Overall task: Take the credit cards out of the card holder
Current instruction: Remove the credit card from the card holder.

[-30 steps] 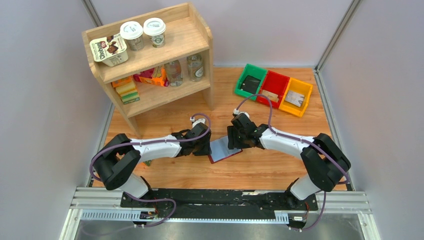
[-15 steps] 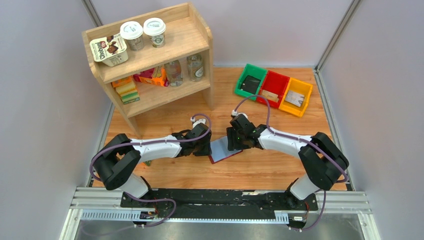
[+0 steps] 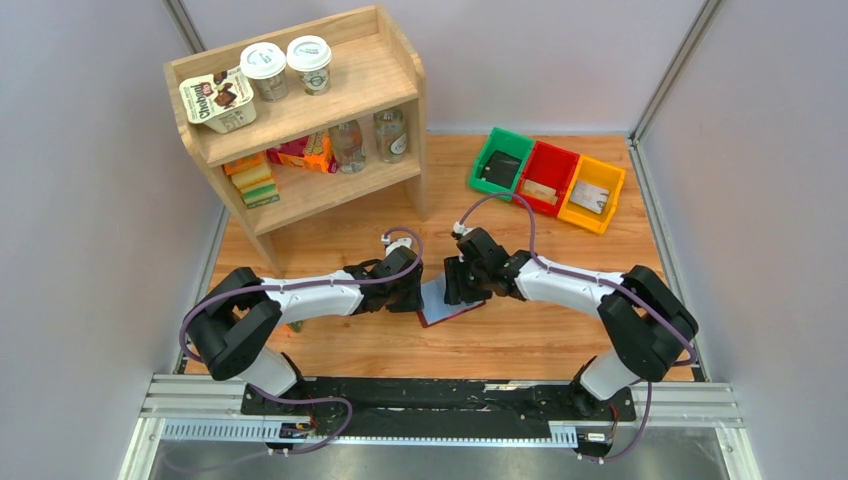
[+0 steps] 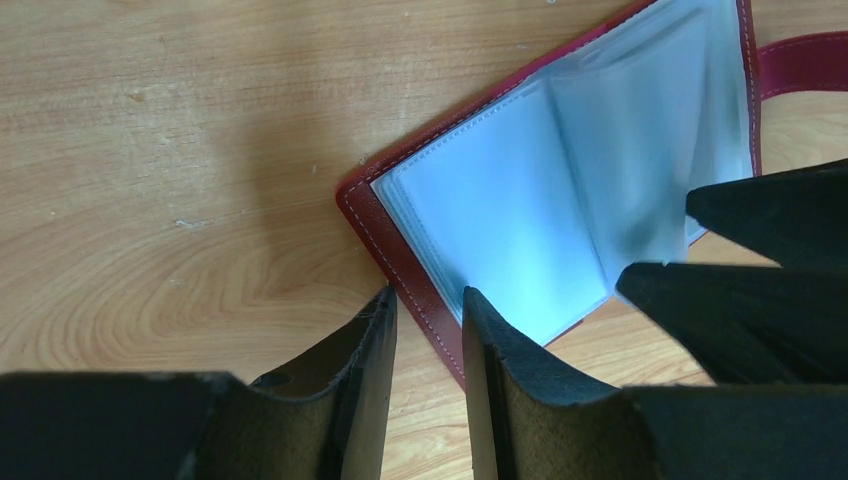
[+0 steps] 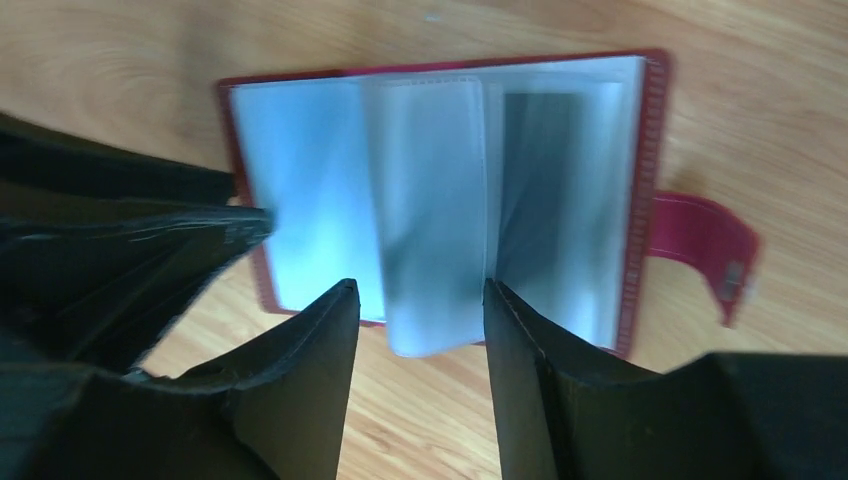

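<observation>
Maroon leather-look covers lie spread flat on the wooden table [image 3: 520, 340]: the card holder [image 3: 440, 300] is open between the two arms, with its clear grey sleeves facing up. In the right wrist view we see a dark shadow on the sleeve nearest the snap tab [image 5: 705, 250]. The other sleeves look pale, and we cannot tell what they hold.

Our right gripper [image 5: 418, 290] is about half open. A loose sleeve leaf [image 5: 430, 220] stands up between its fingers, close to one and short of the other. Our left gripper [image 4: 425, 300] has a narrow gap between its fingers and sits over the holder's stitched rim, one finger on the sleeves and the other just outside the cover. It is not pinching the rim.

Three bins stand side by side at the far right of the table. The green bin [image 3: 478, 170] holds a dark flat piece [image 3: 500, 168], the red bin [image 3: 555, 148] a tan one [image 3: 541, 190], and the yellow bin [image 3: 600, 163] a pale grey one [image 3: 590, 197].
</observation>
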Tool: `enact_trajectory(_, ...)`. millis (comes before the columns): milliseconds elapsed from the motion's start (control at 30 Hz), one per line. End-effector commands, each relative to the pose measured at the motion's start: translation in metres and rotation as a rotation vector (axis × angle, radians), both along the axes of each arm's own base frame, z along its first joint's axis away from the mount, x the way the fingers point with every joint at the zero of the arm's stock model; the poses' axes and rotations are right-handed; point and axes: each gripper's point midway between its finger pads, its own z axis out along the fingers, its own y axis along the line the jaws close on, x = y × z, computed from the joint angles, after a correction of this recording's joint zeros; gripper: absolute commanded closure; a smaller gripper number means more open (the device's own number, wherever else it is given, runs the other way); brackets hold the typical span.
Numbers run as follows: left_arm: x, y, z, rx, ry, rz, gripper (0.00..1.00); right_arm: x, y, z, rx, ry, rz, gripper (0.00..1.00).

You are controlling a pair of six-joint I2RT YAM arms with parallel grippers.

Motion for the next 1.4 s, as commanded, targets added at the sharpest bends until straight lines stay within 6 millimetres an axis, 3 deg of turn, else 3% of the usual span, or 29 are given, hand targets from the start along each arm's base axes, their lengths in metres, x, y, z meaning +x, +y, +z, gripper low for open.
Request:
enact_trajectory(0,-0.017,0.008,-0.017,0.037,0.061,-0.011,0.61,-0.003,0.043,0.044,0.214,-0.058,0.098,0.49)
enact_trajectory(267,-0.017,0.008,-0.017,0.027,0.058,-0.001,0.62,-0.009,0.054,0.067,0.304,-0.082,0.139,0.49)
enact_trajectory(433,-0.018,0.012,-0.015,0.013,0.047,0.024,0.61,-0.015,0.059,0.057,0.296,-0.037,0.169,0.49)
enact_trajectory(500,-0.018,0.013,-0.013,0.011,0.039,0.032,0.61,-0.007,0.047,0.051,0.222,-0.064,0.118,0.47)
enact_trajectory(667,-0.018,0.015,-0.013,0.01,0.037,0.036,0.61,0.024,-0.007,0.037,-0.058,-0.173,-0.066,0.39)
enact_trajectory(833,-0.018,0.014,-0.014,0.012,0.042,0.031,0.61,0.03,-0.021,0.026,-0.137,-0.177,-0.098,0.34)
enact_trajectory(1067,-0.018,0.015,-0.012,0.014,0.036,0.033,0.62,0.028,-0.018,0.006,-0.164,-0.129,-0.084,0.3)
enact_trajectory(1367,-0.018,0.012,-0.013,0.01,0.042,0.021,0.62,0.018,0.0,0.006,-0.068,-0.083,-0.013,0.32)
